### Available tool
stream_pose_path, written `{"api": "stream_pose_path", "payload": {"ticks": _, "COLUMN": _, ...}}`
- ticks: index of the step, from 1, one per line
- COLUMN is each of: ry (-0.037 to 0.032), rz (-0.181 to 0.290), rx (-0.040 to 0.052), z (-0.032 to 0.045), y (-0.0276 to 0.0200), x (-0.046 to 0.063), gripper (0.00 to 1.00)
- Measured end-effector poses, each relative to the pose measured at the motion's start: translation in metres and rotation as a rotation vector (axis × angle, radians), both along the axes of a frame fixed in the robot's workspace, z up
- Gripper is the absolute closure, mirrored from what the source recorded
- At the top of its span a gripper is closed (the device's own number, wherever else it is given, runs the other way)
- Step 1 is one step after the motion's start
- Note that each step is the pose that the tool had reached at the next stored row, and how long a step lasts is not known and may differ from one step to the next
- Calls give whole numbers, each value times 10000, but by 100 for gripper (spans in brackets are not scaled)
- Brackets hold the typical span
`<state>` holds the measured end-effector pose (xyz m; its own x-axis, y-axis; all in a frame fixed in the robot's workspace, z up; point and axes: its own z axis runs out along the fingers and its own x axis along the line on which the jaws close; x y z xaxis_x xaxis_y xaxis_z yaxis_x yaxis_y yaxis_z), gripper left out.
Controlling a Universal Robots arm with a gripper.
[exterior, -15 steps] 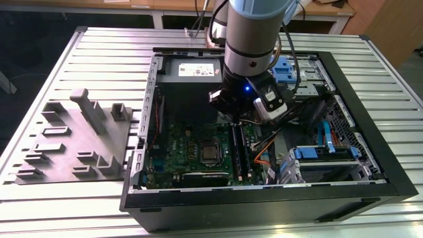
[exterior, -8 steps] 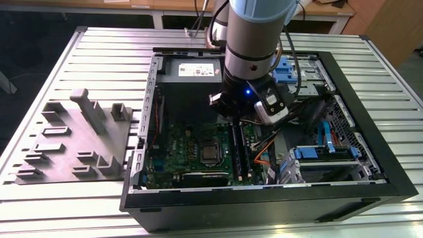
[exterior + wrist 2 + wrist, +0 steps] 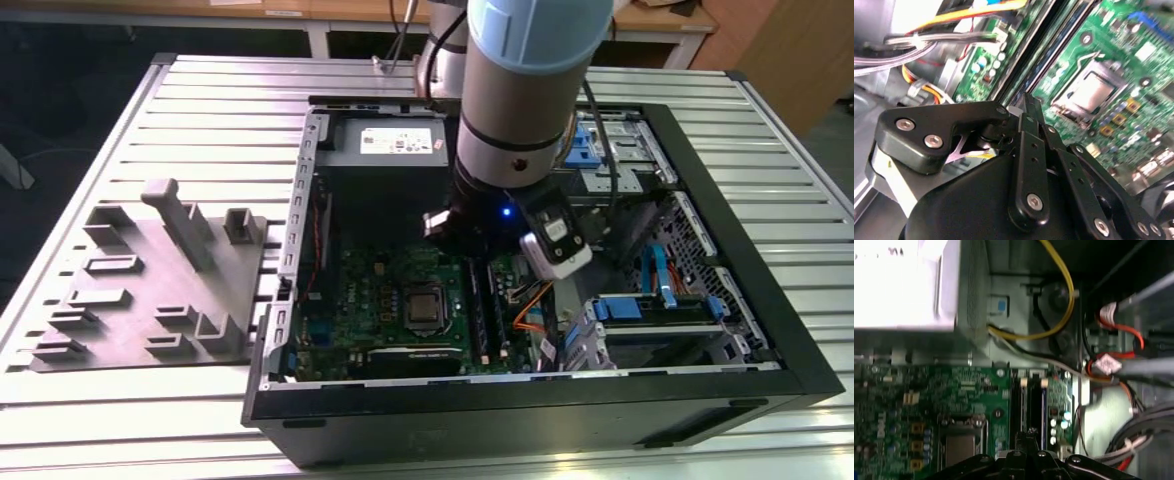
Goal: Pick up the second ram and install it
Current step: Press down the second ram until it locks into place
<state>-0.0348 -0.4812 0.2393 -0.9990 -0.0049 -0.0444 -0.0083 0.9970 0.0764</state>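
My gripper is down inside the open computer case, its black fingers drawn together to a point and shut, with nothing visible between them. Its tip hovers just over the long black memory slots on the green motherboard. A thin stick with a bluish edge stands in the slot beside the tip; I take it for the second ram, and whether the tip touches it is not visible. The slots run toward the case's near edge in the exterior view, from beneath the arm.
The grey moulded parts tray lies on the slatted table at the exterior view's left. The processor socket sits beside the slots. A power supply, yellow and orange cables and blue drive brackets crowd the case.
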Motion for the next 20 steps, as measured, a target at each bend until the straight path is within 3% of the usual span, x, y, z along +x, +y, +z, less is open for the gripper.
{"api": "stream_pose_path", "payload": {"ticks": 10, "ry": 4, "rz": 0, "rx": -13, "z": -1, "y": -319, "x": 0, "gripper": 90}}
{"api": "stream_pose_path", "payload": {"ticks": 16, "ry": 13, "rz": 2, "rx": -148, "z": -1, "y": -371, "x": 1, "gripper": 90}}
{"api": "stream_pose_path", "payload": {"ticks": 20, "ry": 24, "rz": 0, "rx": -196, "z": -1, "y": -455, "x": 0, "gripper": 90}}
